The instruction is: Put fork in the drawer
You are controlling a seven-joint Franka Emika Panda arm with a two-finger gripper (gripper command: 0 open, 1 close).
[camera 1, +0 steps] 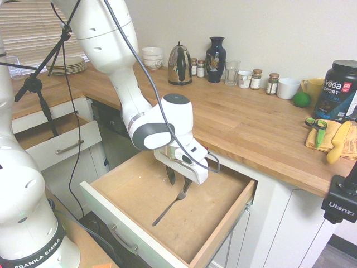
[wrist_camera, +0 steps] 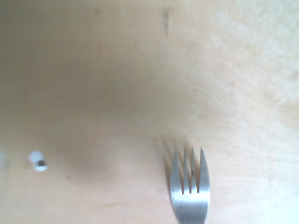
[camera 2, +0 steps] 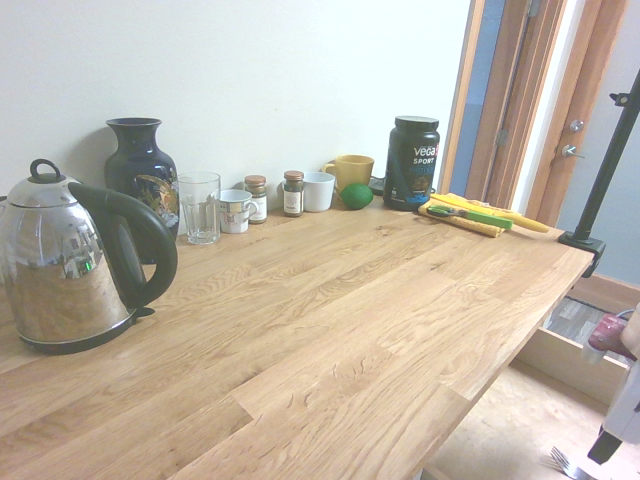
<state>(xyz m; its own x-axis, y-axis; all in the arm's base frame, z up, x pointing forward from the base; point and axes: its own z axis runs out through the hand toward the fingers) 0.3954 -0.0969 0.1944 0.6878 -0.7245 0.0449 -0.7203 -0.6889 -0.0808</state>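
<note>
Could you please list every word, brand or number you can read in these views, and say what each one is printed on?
"vega SPORT": on the black protein tub at the far end of the counter; the smaller print under it is too blurred to read.
"FRANKA EMIKA": on the base of the white arm.
"Ulanzi": on the black camera clamp.
The spice jars' labels are too small to read.

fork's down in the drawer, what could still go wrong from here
The gripper hangs just above the fork, fingers parted on either side of its tine end, so a sideways move might nudge or drag it. The fork lies loose on the bare board of the drawer, so it may slide when the drawer is pushed shut.
</note>
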